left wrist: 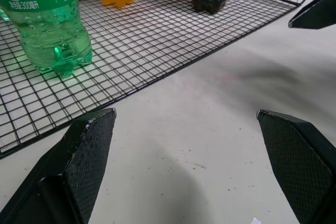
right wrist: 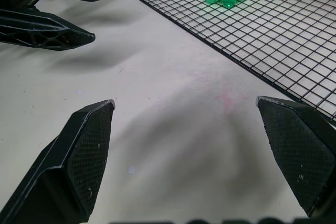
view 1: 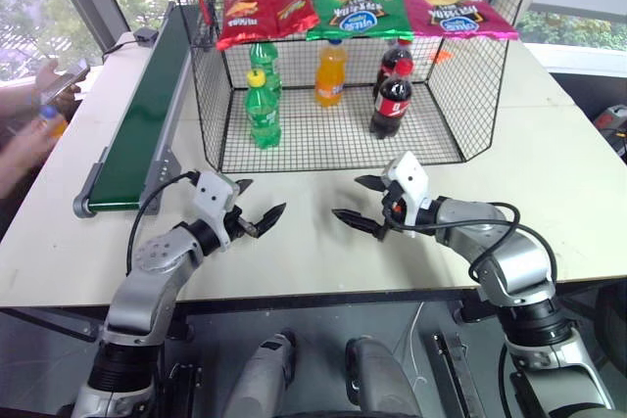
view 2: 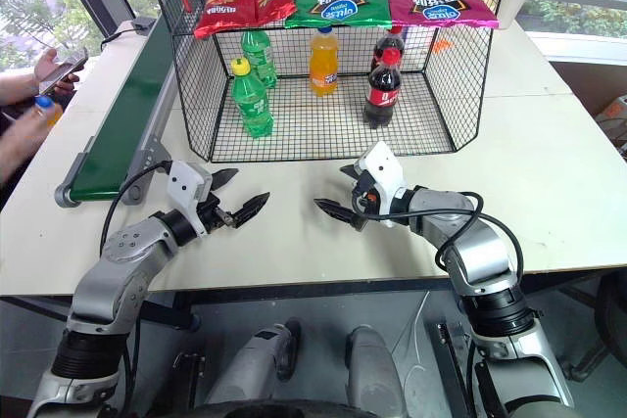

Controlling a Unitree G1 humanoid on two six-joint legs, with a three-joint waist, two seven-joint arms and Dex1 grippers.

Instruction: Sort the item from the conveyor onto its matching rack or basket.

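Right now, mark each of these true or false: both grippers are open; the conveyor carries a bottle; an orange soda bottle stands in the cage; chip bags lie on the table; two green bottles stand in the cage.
1. Both grippers are open: true. The left gripper and right gripper are spread and empty.
2. False: the conveyor belt is bare.
3. True: the orange soda bottle stands on the cage floor.
4. False: the chip bags lie atop the cage.
5. True: green bottles.

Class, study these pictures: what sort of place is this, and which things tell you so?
Probably a robot test bench mimicking shop sorting: a green conveyor along a white table, and a wire cage holding soda bottles and chip bags.
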